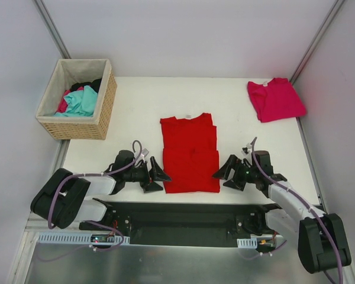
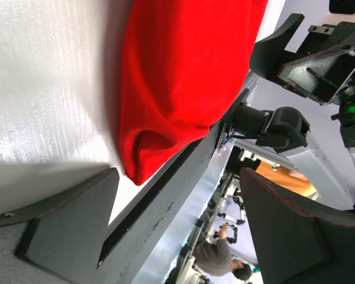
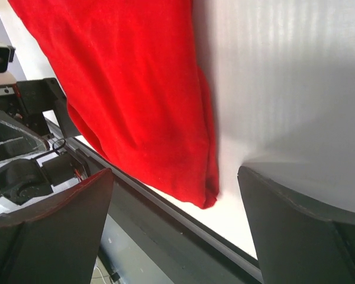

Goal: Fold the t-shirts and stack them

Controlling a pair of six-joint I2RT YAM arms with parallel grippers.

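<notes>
The red t-shirt lies flat in the middle of the table, folded to a long strip with sleeves tucked in. Its near left corner shows in the left wrist view, its near right corner in the right wrist view. The magenta-pink t-shirt lies folded at the back right. My left gripper is open and empty just left of the red shirt's near left corner. My right gripper is open and empty just right of its near right corner. Neither touches the cloth.
A wicker basket at the back left holds teal, pink and dark clothes. The table's near edge runs just below the red shirt. Grey walls close in the table at the back and sides.
</notes>
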